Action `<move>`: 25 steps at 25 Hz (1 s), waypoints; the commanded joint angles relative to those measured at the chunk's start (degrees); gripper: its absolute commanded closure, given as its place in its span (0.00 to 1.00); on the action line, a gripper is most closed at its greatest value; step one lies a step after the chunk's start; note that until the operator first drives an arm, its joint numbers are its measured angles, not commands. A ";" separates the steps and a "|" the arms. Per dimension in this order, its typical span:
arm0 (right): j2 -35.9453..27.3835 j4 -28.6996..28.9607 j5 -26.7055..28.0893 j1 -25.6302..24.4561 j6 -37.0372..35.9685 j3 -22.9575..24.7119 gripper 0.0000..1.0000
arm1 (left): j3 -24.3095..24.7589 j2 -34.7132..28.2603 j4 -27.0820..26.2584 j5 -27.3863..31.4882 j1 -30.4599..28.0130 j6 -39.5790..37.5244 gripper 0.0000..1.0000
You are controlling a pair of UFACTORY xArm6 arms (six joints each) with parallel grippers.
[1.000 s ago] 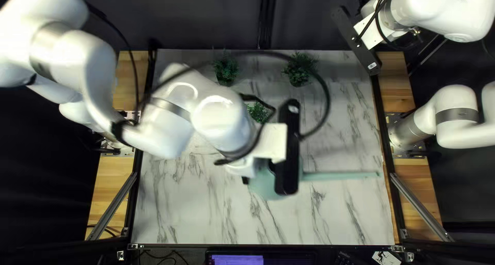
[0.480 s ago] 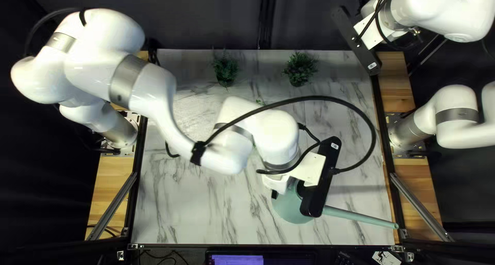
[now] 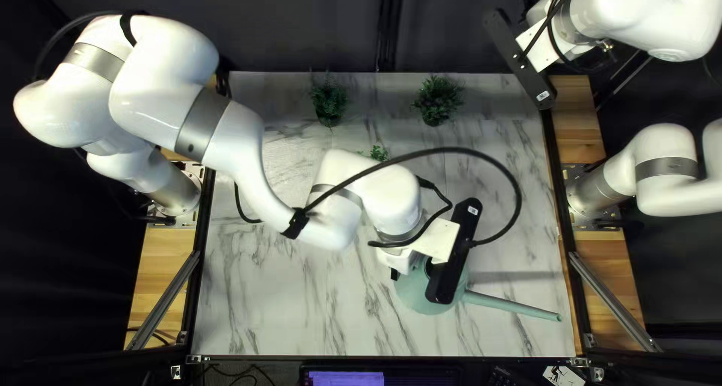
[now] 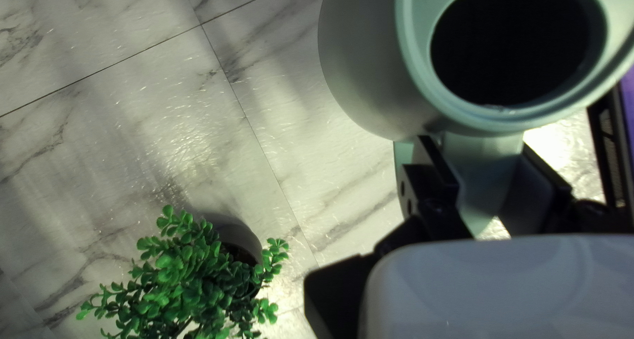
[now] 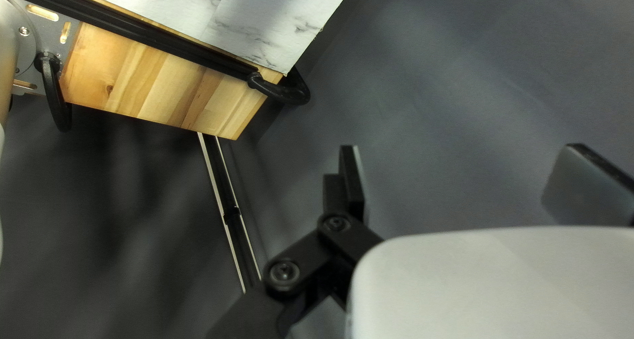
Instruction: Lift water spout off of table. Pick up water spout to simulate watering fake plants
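In the top left view my left gripper (image 3: 396, 260) is over the near part of the table, at the pale green watering can (image 3: 421, 292). The long spout (image 3: 511, 305) points toward the table's near right corner; its shadow lies apart from it, the can being held above the tabletop. In the left wrist view my left gripper (image 4: 492, 174) is shut on the can's handle (image 4: 481, 167), with the round dark opening ahead. My right gripper (image 3: 577, 51) is raised beyond the table's far right corner. In the right wrist view that gripper (image 5: 456, 180) stands open, nothing between its fingers.
Two fake plants (image 3: 329, 102) (image 3: 438, 100) stand near the far edge. A third plant (image 3: 378, 154) is partly hidden by my left arm; in the left wrist view this potted plant (image 4: 198, 273) is beside the gripper. A black cable loops above the can.
My left arm carried the can right and toward the near edge, its spout swinging nearward, then shifted slightly back left and farther from that edge. My right arm has not moved.
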 commanded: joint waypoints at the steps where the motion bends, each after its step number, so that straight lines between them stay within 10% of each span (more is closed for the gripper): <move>1: 0.00 0.00 0.00 0.00 0.00 0.00 0.00 | 0.05 0.57 2.07 -0.93 -0.84 -1.47 1.00; 25: 0.00 0.00 0.00 0.00 0.00 0.00 0.00 | 3.49 1.61 7.49 -5.16 -4.20 -6.21 1.00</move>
